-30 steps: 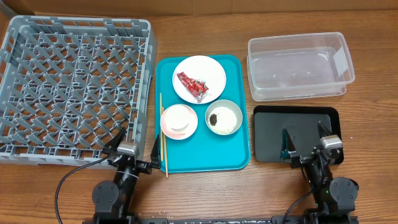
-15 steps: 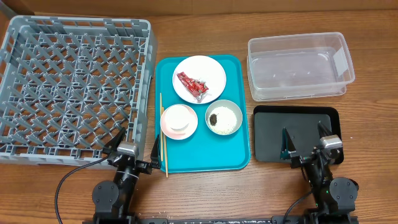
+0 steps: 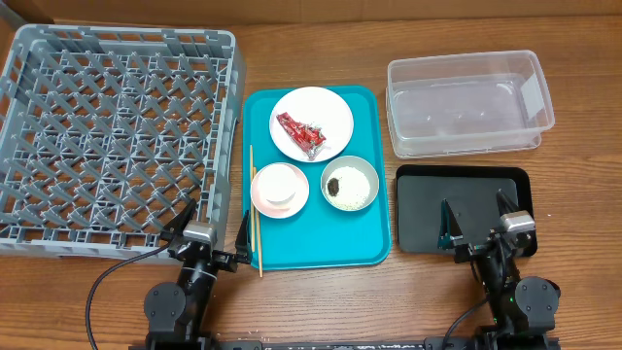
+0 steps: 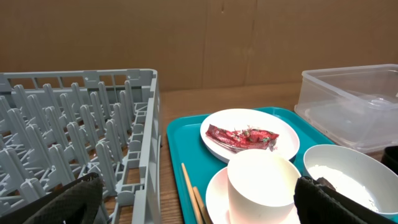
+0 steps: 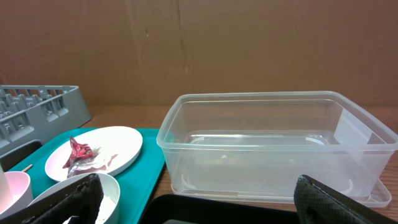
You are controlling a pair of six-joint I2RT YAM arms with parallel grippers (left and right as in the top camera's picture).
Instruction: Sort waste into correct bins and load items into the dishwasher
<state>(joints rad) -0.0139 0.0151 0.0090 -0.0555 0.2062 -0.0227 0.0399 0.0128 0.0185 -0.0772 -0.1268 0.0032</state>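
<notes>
On the teal tray (image 3: 369, 238) a white plate (image 3: 328, 109) holds the crumpled red wrapper (image 3: 299, 129). A white bowl (image 3: 369, 176) holds rice (image 3: 356, 192) with a dark lump (image 3: 334, 186). A white cup (image 3: 279, 187) stands on a small white dish. Chopsticks (image 3: 256, 209) lie along the tray's left edge. The grey dish rack (image 3: 117, 136) is at the left. My left gripper (image 3: 214, 230) is open and empty at the tray's near left corner, facing the cup (image 4: 261, 183). My right gripper (image 3: 476, 222) is open and empty over the black tray (image 3: 466, 190).
The clear tub (image 3: 469, 102) sits behind the black tray and shows in the right wrist view (image 5: 273, 143). The rack's wall (image 4: 143, 143) stands close to the tray's left edge. Bare wood lies along the table's near edge.
</notes>
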